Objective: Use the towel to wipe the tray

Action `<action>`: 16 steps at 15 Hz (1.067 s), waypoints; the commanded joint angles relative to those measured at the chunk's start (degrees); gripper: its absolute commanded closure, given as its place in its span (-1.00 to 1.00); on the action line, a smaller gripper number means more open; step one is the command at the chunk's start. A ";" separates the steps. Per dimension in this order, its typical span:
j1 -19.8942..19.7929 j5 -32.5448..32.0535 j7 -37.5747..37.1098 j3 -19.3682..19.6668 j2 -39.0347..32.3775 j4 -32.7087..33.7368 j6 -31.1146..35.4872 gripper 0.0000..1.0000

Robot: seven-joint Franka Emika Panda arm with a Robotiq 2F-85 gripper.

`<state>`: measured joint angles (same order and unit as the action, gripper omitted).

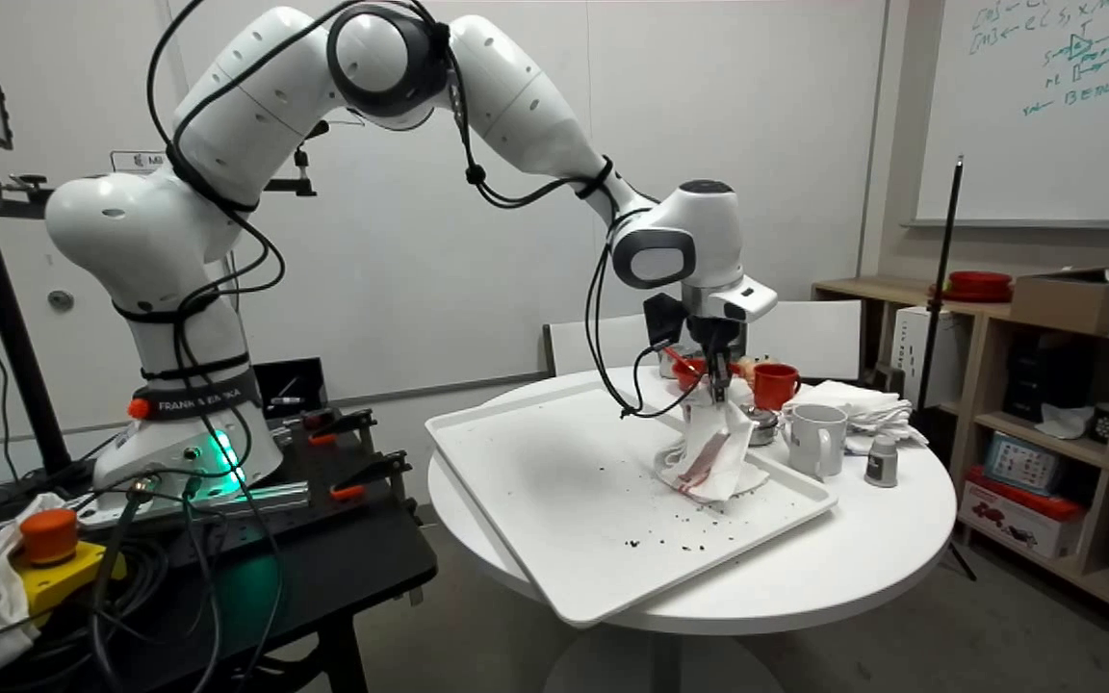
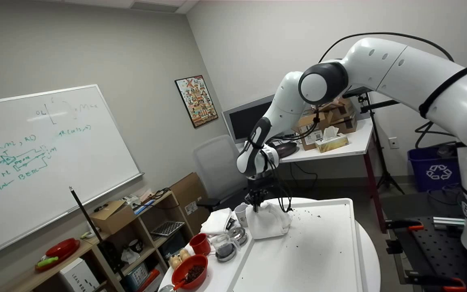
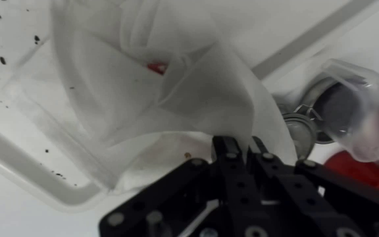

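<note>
A: In an exterior view: what step?

B: Wiping in hand, I judge; whether mid-stroke or about to begin, one moment won't tell. The towel point(image 1: 711, 450) at the right part of the tray point(image 1: 516, 457), upper part hanging from the gripper point(image 1: 717, 393), lower folds spread below. Dark specks point(image 1: 633, 544) strewn on the near side, apart from the towel. Work remains.

A: Next move calls for?

B: My guess: light downward pressure, then a level drag across the tray, pinch unrelaxed. Soft fabric may bunch and ride over grains.

A: Materials?

B: Tray large, flat, smooth white, low rim, set slantwise on a round table point(image 1: 887, 534). Faint reddish stripe down the towel.

A: In an exterior view with a red bowl point(image 2: 185, 263) near left?

B: The towel is at the far left of the tray, draped like a small slumped tent, matte against the harder sheen. Specks to its right, a few scattered nearer. Beyond the left rim, a glass jar point(image 2: 221, 242), see-through, dark contents; near it a red mug point(image 2: 200, 245), opaque, cylindrical.

A: Wrist view?

B: Jaws drawn narrow, towel pinched between. Thin, limp fabric, sharp creases, rounded billows, red patch in one fold, small brown spot on a lower layer. One edge reaches the rim near a rounded corner. How firmly the towel presses, can't tell.
</note>
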<state>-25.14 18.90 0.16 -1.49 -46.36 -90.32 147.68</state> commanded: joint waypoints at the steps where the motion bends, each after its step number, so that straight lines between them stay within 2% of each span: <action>1: 0.22 3.21 6.84 -3.68 9.99 -12.38 6.20 0.87; 6: 2.14 3.61 12.86 -8.05 14.28 -17.11 5.44 0.87; 10: 5.44 2.46 15.15 -9.28 15.17 -18.93 4.46 0.87; 16: 10.42 2.09 19.17 -12.88 11.31 -17.22 -2.02 0.88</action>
<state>-16.83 20.58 16.58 -13.04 -33.54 -108.02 149.27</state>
